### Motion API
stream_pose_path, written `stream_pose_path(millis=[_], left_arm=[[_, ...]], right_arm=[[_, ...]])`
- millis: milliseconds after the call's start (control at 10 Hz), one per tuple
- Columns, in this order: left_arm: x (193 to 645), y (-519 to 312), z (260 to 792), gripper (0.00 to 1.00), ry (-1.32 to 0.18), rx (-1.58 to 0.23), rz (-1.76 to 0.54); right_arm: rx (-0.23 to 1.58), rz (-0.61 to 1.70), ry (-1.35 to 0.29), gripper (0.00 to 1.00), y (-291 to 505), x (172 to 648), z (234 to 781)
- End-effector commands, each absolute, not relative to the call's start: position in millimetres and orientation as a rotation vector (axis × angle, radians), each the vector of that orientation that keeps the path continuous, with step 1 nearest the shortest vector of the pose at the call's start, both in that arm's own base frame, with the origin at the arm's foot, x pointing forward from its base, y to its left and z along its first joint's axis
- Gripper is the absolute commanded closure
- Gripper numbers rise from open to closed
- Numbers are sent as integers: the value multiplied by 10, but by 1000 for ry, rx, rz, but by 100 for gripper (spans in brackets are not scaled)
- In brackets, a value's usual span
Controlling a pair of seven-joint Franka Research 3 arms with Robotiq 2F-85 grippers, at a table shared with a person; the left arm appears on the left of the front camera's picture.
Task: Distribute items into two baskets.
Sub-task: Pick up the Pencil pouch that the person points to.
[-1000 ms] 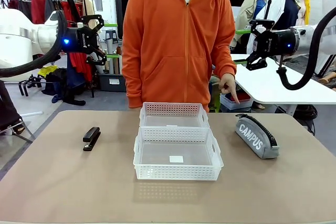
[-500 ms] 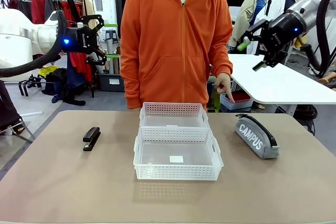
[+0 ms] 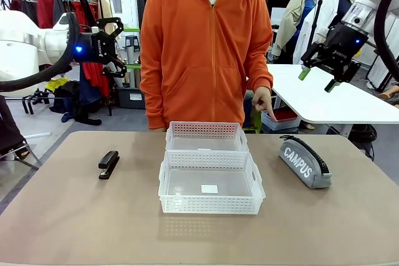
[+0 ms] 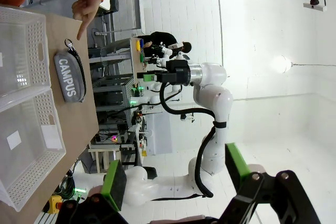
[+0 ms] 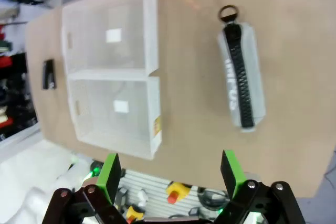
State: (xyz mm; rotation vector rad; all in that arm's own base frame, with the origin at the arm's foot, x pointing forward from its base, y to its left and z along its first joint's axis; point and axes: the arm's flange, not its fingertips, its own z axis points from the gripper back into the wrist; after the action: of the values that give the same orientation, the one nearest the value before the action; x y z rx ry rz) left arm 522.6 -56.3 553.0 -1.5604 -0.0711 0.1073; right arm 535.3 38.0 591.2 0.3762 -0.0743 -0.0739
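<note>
The table (image 3: 75, 228) lies well below both claws. The near basket (image 3: 210, 204) touches the far basket (image 3: 206, 130), hiding its lower front wall. The pouch (image 3: 304, 163) lies below the right claw (image 3: 317, 80), the stapler (image 3: 108, 164) below the left claw (image 3: 120, 48); the 2 claws gape wide, empty. A person's hand (image 3: 265, 100) points down past the pouch.

Grey pouch (image 3: 304, 162) lettered in white, with black zip. Black stapler (image 3: 108, 164). Translucent white baskets (image 3: 211, 204), lattice-holed walls, white label on each floor. Tan worktop (image 3: 75, 222). Orange hoodie (image 3: 206, 48) over white top. Black left tool (image 3: 121, 47) and right tool (image 3: 317, 80), green pads; white arms.
</note>
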Motion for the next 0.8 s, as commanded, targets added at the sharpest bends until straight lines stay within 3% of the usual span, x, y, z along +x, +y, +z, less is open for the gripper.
stream_pose_path(millis=[0, 600, 700], left_arm=[[5220, -552, 5554, 0, -76, -1564, 107], [5220, -552, 5554, 0, -76, -1564, 107], [5220, -552, 5554, 0, -76, -1564, 107]], right_arm=[[418, -123, -86, 0, 425, 5389, 5913], [374, -83, -77, 0, 373, 5380, 5886], [212, -92, -83, 0, 480, 5474, 5854]])
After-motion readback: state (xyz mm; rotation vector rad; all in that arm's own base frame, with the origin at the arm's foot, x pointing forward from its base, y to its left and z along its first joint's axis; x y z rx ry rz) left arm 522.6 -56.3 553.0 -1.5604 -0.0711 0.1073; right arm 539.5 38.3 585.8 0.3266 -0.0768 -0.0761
